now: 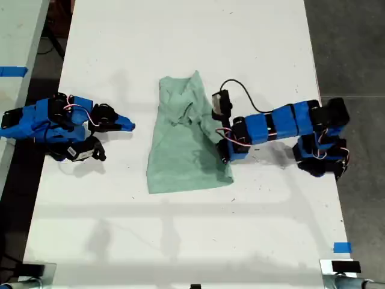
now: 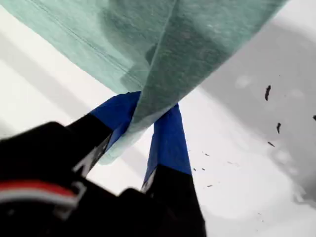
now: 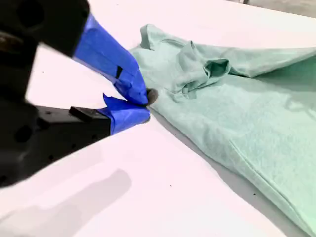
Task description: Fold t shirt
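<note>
While my first tool [image 2: 148,123] pinched the t shirt [image 1: 183,150] edge mid-tabletop [image 1: 180,36], my second tool [image 3: 136,106], nearly closed and empty, waited alongside; a slow, level carry-over would likely fold cleanly.

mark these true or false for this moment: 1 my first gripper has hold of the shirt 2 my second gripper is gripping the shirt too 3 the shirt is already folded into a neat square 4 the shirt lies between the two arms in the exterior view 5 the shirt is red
1. My first gripper has hold of the t shirt. True: a fold of fabric sits between its blue fingers.
2. My second gripper grips the shirt too. False: its tips are together on nothing, beside the shirt's edge.
3. The shirt is already a neat square. False: it lies wrinkled, bunched at its narrow end.
4. The shirt lies between the two arms in the exterior view. True.
5. The shirt is red. False: it is pale mint green.
</note>
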{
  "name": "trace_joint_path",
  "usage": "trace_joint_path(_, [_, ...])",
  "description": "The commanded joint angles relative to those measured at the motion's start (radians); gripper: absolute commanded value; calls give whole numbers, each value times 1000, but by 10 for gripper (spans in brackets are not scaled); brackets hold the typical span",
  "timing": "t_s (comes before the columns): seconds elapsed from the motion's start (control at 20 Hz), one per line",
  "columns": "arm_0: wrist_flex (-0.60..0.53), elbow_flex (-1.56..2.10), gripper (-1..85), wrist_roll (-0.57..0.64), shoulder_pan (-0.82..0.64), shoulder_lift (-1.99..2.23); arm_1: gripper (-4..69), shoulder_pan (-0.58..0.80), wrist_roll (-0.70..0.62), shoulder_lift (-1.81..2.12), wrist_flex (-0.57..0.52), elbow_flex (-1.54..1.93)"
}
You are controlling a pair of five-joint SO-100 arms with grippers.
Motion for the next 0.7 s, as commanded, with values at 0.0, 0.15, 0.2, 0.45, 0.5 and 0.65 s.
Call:
trace_joint_path(0.0, [2, 20, -1, -11, -2, 9, 15, -18, -60, -115, 29, -244])
trace_joint_path(0.15, [2, 20, -1, -11, -2, 9, 15, -32, -101, -287, 41, -433])
trace_joint_path(0.2, [2, 20, -1, -11, -2, 9, 15, -35, -107, -319, 32, -454])
trace_joint_path(0.45, [3, 20, -1, -11, -2, 9, 15, -41, -141, -411, -6, -508])
trace_joint_path(0.5, [3, 20, -1, -11, -2, 9, 15, -41, -152, -423, -15, -508])
trace_joint_path(0.65, [3, 20, -1, -11, -3, 9, 39, -48, -164, -434, -29, -511])
